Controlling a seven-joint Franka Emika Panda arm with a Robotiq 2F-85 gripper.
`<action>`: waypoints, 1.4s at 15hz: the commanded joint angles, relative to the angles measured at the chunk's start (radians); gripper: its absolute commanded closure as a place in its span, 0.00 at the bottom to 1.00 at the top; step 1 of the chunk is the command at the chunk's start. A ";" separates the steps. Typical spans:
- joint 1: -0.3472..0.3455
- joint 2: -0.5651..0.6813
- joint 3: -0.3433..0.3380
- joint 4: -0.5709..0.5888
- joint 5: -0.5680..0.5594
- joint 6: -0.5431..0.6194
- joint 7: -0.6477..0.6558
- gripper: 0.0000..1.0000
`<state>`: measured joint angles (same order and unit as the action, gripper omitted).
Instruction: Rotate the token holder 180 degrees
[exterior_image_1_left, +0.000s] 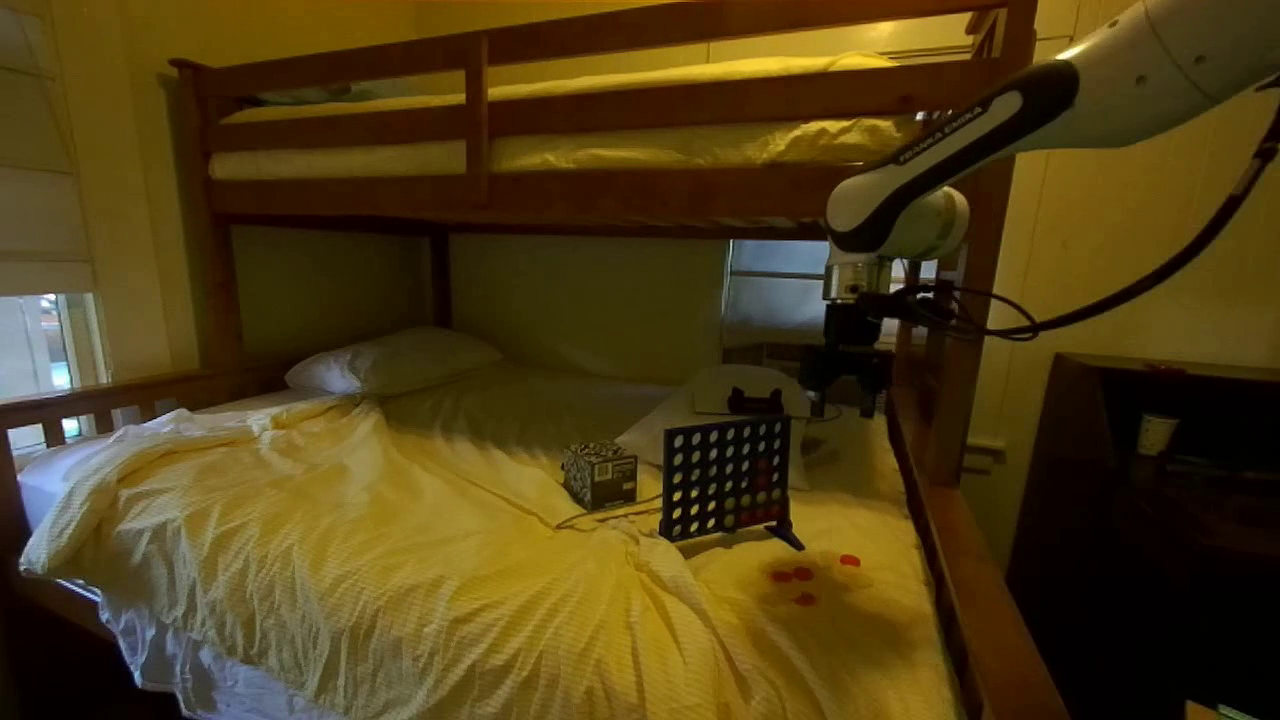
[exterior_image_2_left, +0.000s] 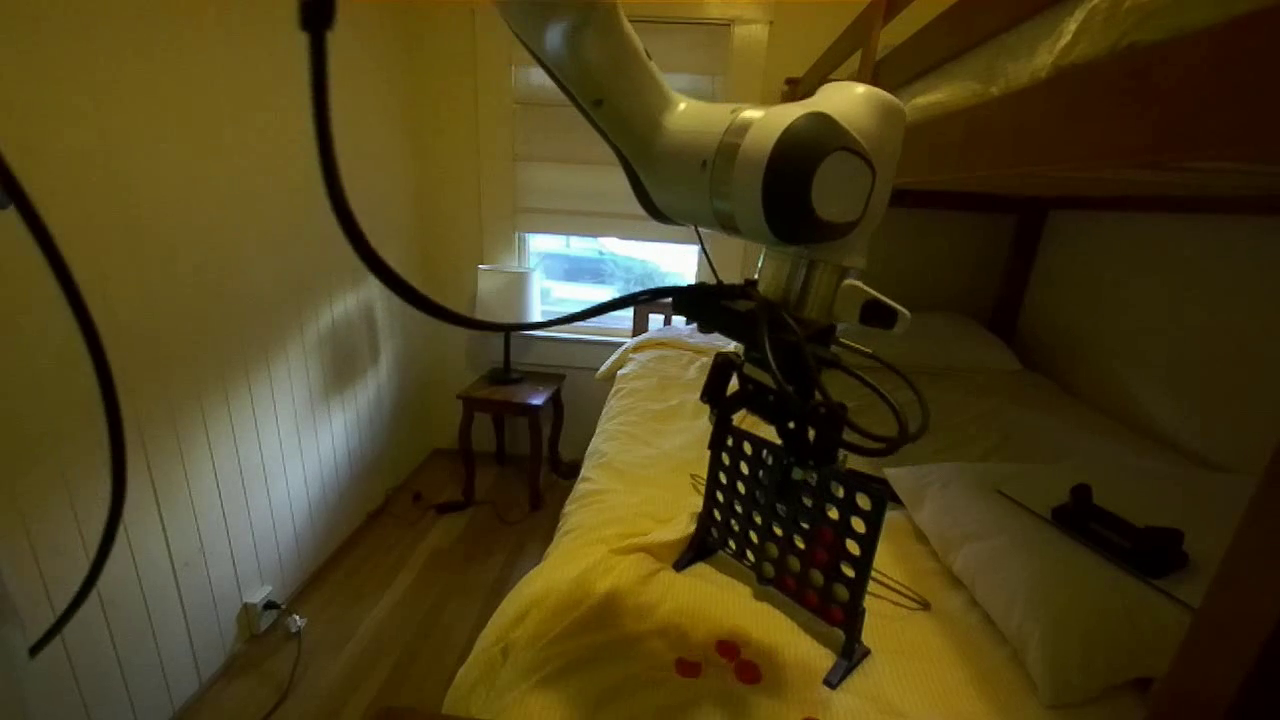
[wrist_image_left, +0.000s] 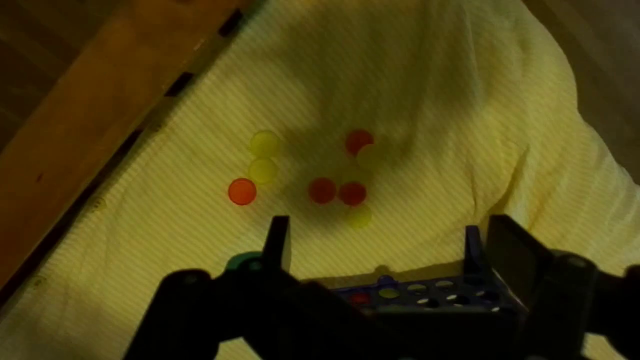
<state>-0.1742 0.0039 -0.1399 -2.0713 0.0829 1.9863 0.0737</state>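
Token holder (wrist_image_left: 432, 293): partly hidden behind the gripper (wrist_image_left: 390, 235) in the wrist view.
Bed (exterior_image_1_left: 985, 610): nearest corner cut off in an exterior view.
Two yellow tokens (wrist_image_left: 264, 143) near the bed's railed edge: faint, outlines blurred.
Arm (exterior_image_2_left: 690, 160): upper end cut off in both exterior views.
Box (exterior_image_1_left: 600, 477): print too small to read.

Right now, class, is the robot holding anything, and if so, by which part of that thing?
Nothing is held: the jaws stand wide apart in the wrist view, and the token holder stands on its own feet on the yellow bedspread.
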 joint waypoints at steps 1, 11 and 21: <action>0.013 0.150 0.000 0.192 0.102 -0.089 0.116 0.00; 0.031 0.344 -0.002 0.441 0.217 -0.126 0.461 0.00; 0.037 0.428 -0.009 0.481 0.183 0.020 0.555 0.00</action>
<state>-0.1478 0.3930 -0.1364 -1.6280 0.2685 1.9787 0.6062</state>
